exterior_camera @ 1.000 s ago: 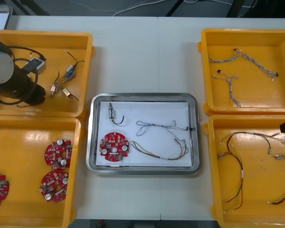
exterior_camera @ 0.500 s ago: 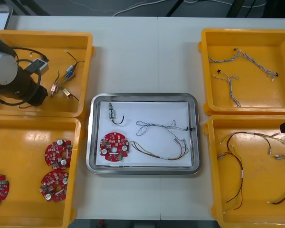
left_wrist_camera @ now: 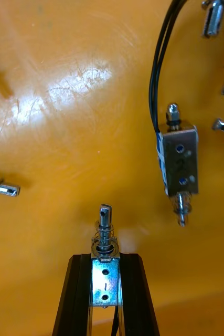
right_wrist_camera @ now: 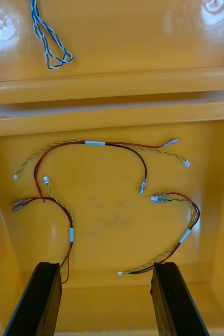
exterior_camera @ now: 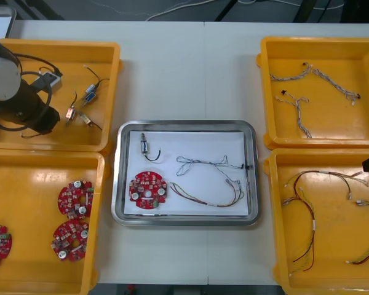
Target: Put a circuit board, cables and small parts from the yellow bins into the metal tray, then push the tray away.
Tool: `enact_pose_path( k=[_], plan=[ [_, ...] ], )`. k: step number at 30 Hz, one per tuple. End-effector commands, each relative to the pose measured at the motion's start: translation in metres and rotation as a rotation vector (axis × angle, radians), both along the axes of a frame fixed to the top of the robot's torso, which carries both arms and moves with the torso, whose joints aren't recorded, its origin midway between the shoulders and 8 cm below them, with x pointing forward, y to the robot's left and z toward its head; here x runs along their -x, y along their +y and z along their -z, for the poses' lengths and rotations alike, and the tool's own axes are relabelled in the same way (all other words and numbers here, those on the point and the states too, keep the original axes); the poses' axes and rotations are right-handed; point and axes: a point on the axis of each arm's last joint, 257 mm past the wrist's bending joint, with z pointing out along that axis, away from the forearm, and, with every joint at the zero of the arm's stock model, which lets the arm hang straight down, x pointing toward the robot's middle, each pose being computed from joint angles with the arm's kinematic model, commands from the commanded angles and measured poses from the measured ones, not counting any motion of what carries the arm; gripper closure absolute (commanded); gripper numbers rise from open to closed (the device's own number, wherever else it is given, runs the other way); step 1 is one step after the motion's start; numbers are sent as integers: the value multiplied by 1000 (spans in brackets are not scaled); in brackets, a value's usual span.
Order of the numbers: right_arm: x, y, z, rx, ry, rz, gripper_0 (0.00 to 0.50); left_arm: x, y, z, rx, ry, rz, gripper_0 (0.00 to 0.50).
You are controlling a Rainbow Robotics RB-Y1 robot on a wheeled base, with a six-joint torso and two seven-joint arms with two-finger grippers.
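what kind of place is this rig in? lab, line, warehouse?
Probably an electronics kitting bench: yellow bins sorted by part, round red circuit boards, cables, a metal tray gathering one set. Left hand holds a small metal part; right hand hangs open over cables.

Arms kept at opposite sides.
Left tool (left_wrist_camera: 105, 258) is clamped on a small metal part (left_wrist_camera: 104, 282); right tool (right_wrist_camera: 104, 273) is held spread.
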Motion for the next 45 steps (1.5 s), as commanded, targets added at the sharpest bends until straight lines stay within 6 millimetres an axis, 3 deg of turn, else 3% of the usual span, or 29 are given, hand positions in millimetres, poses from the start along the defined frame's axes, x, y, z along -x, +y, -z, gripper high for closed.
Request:
enact_pose_path(
  k=[1,10,21,30,45],
  plan=[
    [2,-12,-14,30,-27,30,0,-12,-18,-64,12,-67,51,500],
    [2,-12,-14,30,-27,30,0,11,-18,-100,14,-32,30,500],
    [2,-12,-14,30,-27,30,0,45,-60,-122,137,5,-79,500],
    [2,-12,-14,30,-27,30,0,64,-106,-121,207,-11,-194,500],
    [2,-12,-14,30,-27,30,0,96,-178,-100,300,-50,-322,500]
  ],
)
